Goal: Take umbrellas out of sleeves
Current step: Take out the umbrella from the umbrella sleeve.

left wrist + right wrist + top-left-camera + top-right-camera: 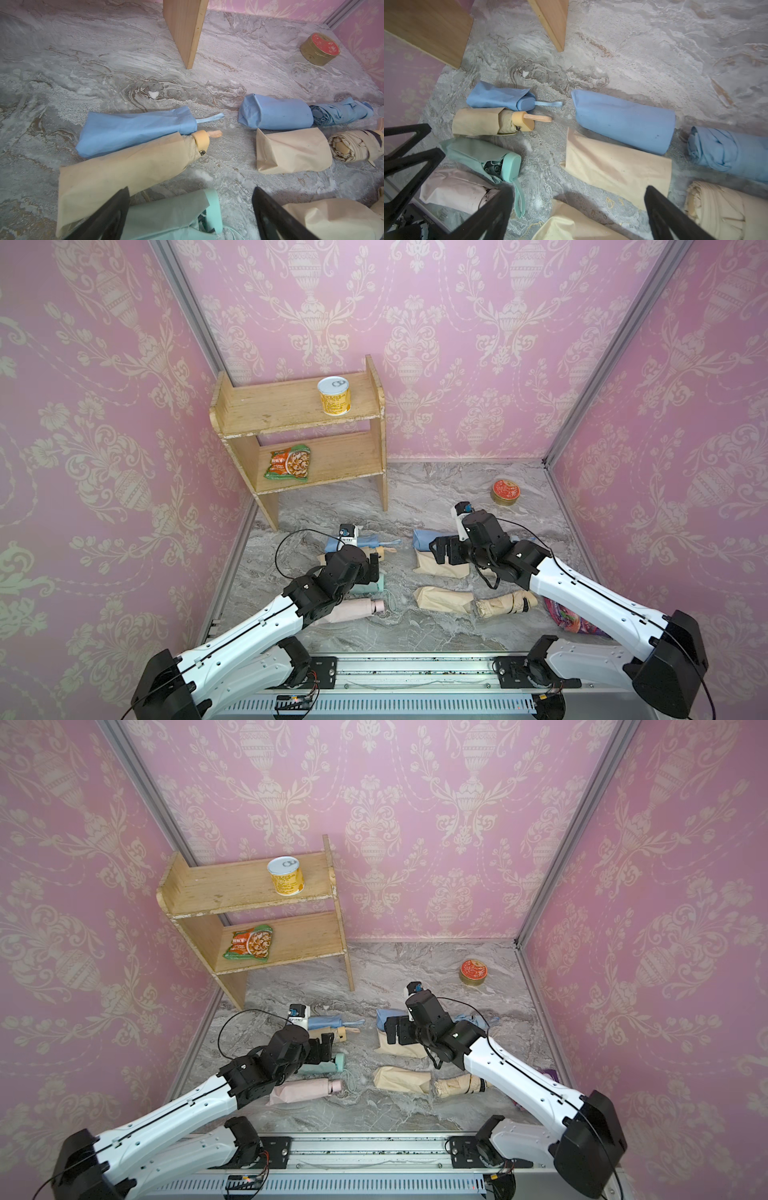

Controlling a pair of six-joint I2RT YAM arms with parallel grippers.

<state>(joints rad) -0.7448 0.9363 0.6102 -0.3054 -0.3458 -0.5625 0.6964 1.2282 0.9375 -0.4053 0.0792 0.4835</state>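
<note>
Left pincer [190, 193]: we see the jaws spread wide with nothing held, hanging over the mint umbrella [170, 216].
Right pincer [579, 188]: it is also wide and empty, above the empty beige sleeve [618, 166].
Left to do: four umbrellas lie in their sleeves on the left of the bench [436, 497]. They are the sleeved blue umbrella [135, 133], the sleeved beige umbrella [124, 172], the mint one and the pink umbrella [452, 189]. Only their handles poke out.
Already done: the empty blue sleeve [274, 116] lies mid-bench, with the bare blue umbrella [726, 151] just beside it. The beige pairs lie nearer us.
Risk, double catch: the mint sleeve touches the beige one, so we judge that a wide closing could pinch both fabrics at once.
Risk, cloth only: if the jaws take loose sleeve fabric and not the body inside, a pull would drag the whole bundle without freeing the umbrella.
Risk, loop: the mint wrist loop [519, 199] trails on the bench and could snag on a finger.
Risk, wrong pick: the right pincer sits over flat empty sleeves, and a descent there would grab nothing useful.
Risk, crowding: both arms must meet over one short umbrella, so we think they may knock each other or shove its neighbours.
</note>
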